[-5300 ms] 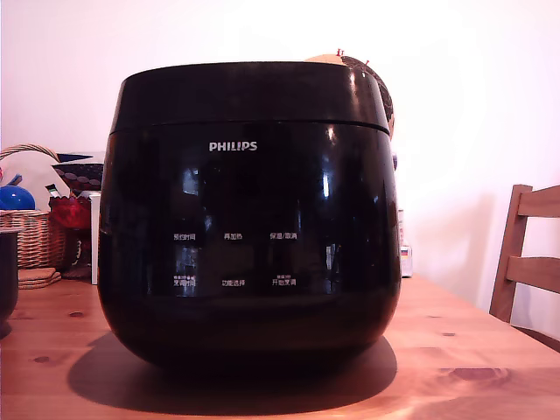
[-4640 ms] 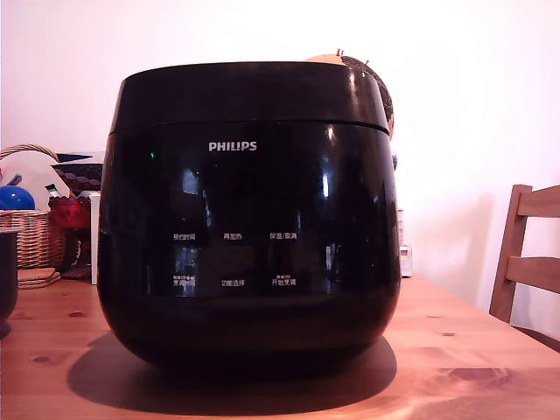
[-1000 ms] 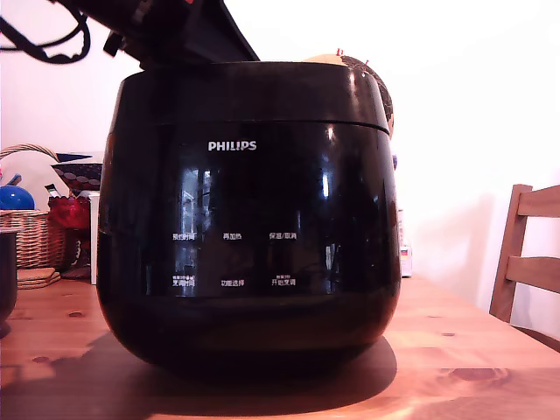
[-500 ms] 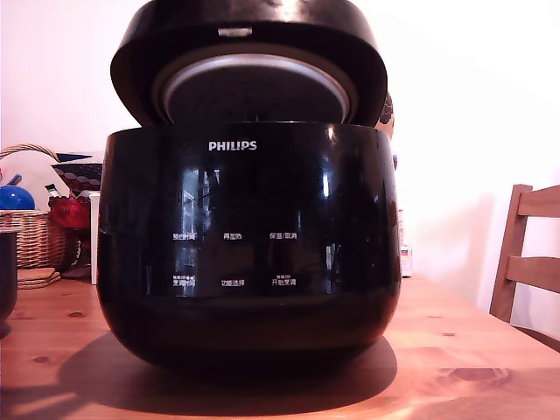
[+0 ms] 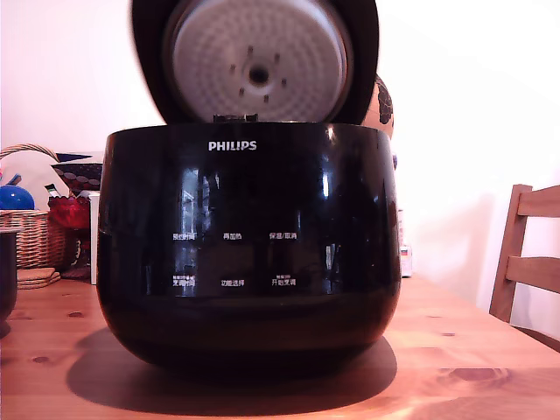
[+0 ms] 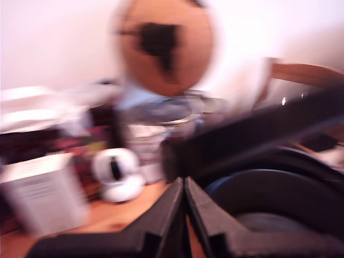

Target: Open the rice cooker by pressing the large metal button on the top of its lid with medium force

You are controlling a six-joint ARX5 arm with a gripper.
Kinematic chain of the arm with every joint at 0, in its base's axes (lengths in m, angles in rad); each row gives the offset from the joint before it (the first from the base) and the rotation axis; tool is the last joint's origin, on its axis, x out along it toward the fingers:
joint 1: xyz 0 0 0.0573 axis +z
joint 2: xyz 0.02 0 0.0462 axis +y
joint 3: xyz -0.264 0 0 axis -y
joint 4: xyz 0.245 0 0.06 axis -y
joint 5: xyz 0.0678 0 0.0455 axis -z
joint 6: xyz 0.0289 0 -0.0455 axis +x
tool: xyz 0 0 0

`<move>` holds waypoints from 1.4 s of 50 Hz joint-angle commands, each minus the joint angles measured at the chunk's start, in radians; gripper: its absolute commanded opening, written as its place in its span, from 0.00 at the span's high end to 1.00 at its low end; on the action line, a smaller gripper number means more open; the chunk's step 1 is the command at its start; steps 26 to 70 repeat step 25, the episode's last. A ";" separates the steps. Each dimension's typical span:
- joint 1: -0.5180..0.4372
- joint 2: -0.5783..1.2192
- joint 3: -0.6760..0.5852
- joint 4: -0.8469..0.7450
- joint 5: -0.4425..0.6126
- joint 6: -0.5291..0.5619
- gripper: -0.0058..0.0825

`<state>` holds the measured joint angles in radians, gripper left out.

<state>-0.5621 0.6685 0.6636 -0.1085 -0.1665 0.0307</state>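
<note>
The glossy black rice cooker [image 5: 249,245] with its white PHILIPS logo stands in the middle of the wooden table [image 5: 472,350]. Its lid [image 5: 255,59] stands raised upright, showing the round silvery-white dimpled plate [image 5: 258,66] on its underside. The large metal button is hidden. In the blurred wrist view my gripper [image 6: 184,183] is shut, its two black fingers [image 6: 166,207] meeting at the tips with nothing between them. It hovers beside the open cooker [image 6: 269,199], whose dark inner pot shows. My gripper does not appear in the exterior view.
A wicker basket [image 5: 35,236] with a blue ball and a red bowl [image 5: 68,212] sits at the exterior view's left, and a wooden chair [image 5: 525,262] at its right. The wrist view shows a blurred orange round object [image 6: 164,45], a white box [image 6: 43,191] and a small white round item [image 6: 115,172].
The lid has swung from half raised to fully upright. The arm that was over the lid earlier has left the exterior view.
</note>
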 commanded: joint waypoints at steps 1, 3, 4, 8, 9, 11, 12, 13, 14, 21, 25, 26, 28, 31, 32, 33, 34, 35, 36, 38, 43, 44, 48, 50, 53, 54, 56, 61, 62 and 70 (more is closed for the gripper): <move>0.034 -0.019 -0.026 -0.010 -0.003 0.008 0.96; 0.056 -0.033 -0.026 -0.020 -0.004 0.008 0.96; 0.064 -0.039 -0.026 -0.026 -0.008 0.008 0.96; 0.106 -0.064 -0.026 -0.048 -0.034 0.015 0.96; 0.116 -0.069 -0.026 -0.053 -0.037 0.015 0.96; 0.134 -0.079 -0.026 -0.061 -0.055 0.028 0.96; 0.144 -0.083 -0.026 -0.066 -0.057 0.028 0.96; 0.153 -0.087 -0.026 -0.070 -0.063 0.030 0.96; 0.162 -0.090 -0.026 -0.073 -0.064 0.030 0.96; 0.224 -0.117 -0.026 -0.095 -0.080 0.031 0.96; 0.247 -0.128 -0.026 -0.105 -0.079 0.030 0.96; 0.247 -0.128 -0.026 -0.105 -0.079 0.030 0.96; 0.247 -0.128 -0.026 -0.105 -0.079 0.030 0.96; 0.247 -0.128 -0.026 -0.105 -0.079 0.030 0.96; 0.247 -0.128 -0.026 -0.105 -0.079 0.030 0.96; 0.247 -0.128 -0.026 -0.105 -0.079 0.030 0.96; 0.247 -0.128 -0.026 -0.105 -0.079 0.030 0.96; 0.247 -0.128 -0.026 -0.105 -0.079 0.030 0.96; 0.247 -0.128 -0.026 -0.105 -0.079 0.030 0.96; 0.247 -0.128 -0.026 -0.105 -0.079 0.030 0.96; 0.247 -0.128 -0.026 -0.105 -0.079 0.030 0.96; 0.247 -0.128 -0.026 -0.105 -0.079 0.030 0.96; 0.247 -0.128 -0.026 -0.105 -0.079 0.030 0.96; 0.247 -0.128 -0.026 -0.105 -0.079 0.030 0.96; 0.247 -0.128 -0.026 -0.105 -0.079 0.030 0.96; 0.247 -0.128 -0.026 -0.105 -0.079 0.030 0.96; 0.247 -0.128 -0.026 -0.105 -0.079 0.030 0.96; 0.247 -0.128 -0.026 -0.105 -0.079 0.030 0.96; 0.247 -0.128 -0.026 -0.105 -0.079 0.030 0.96; 0.247 -0.128 -0.026 -0.105 -0.079 0.030 0.96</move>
